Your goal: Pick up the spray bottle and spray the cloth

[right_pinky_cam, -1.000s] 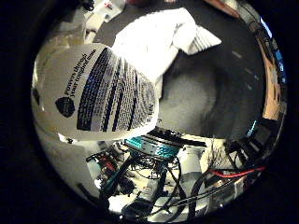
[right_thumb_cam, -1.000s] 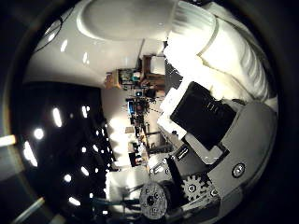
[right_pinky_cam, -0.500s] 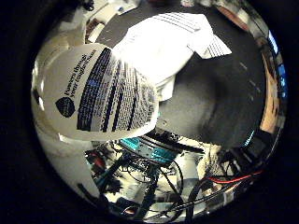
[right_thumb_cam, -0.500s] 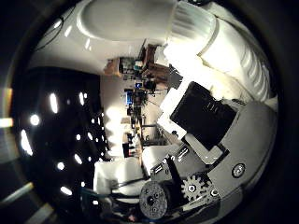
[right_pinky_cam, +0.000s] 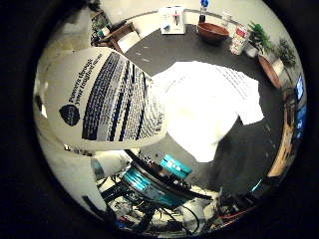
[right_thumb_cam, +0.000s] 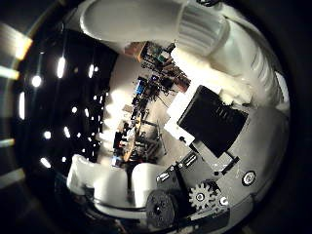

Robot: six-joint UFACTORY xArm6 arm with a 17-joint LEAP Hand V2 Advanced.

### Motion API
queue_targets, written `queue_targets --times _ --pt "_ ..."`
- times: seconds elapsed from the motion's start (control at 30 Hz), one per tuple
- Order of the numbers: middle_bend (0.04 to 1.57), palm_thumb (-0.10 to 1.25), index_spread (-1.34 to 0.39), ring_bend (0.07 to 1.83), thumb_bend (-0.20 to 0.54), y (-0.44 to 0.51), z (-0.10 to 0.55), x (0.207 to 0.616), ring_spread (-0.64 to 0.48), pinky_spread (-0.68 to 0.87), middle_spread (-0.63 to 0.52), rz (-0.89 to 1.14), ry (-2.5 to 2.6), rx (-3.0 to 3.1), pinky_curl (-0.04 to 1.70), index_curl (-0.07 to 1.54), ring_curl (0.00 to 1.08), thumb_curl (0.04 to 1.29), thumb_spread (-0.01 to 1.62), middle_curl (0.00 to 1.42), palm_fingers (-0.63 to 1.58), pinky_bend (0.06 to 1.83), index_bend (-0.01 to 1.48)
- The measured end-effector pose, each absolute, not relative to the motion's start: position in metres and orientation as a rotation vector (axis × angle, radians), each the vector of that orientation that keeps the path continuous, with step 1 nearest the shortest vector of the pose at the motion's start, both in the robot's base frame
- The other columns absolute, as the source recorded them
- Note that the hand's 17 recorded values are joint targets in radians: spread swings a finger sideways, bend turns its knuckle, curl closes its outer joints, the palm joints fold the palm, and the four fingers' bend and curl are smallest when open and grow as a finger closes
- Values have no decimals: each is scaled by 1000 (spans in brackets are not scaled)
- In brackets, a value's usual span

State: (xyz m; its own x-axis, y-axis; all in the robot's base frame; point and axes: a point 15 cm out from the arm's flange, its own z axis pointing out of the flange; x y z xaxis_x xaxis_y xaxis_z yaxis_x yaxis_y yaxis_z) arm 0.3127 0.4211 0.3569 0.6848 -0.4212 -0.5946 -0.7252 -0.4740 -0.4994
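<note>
white-and-black hand (right_thumb_cam: pixel 209 146) curled round the white plastic spray bottle (right_pinky_cam: pixel 99 99), lifted above the white cloth (right_pinky_cam: pixel 209 107) on the dark table (right_pinky_cam: pixel 239 149). risk: nozzle off-aim, spray misses.

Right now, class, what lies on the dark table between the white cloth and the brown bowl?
Nothing: bare dark table separates the white cloth from the brown bowl, shown in the little finger side view.
</note>
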Motion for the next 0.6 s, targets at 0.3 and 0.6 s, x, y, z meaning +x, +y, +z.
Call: queue_targets --times 0.3,0.6 --pt "1317 1053 -266 1439 -18 486 354 327 -198 -319 -191 619 712 -2045 631 641 572 1078 553 660 1234 1282 1136" --pt "1318 1065 -266 1439 -18 500 352 397 -197 -311 -191 720 740 -1932 635 641 572 1072 501 659 1233 1280 1138"
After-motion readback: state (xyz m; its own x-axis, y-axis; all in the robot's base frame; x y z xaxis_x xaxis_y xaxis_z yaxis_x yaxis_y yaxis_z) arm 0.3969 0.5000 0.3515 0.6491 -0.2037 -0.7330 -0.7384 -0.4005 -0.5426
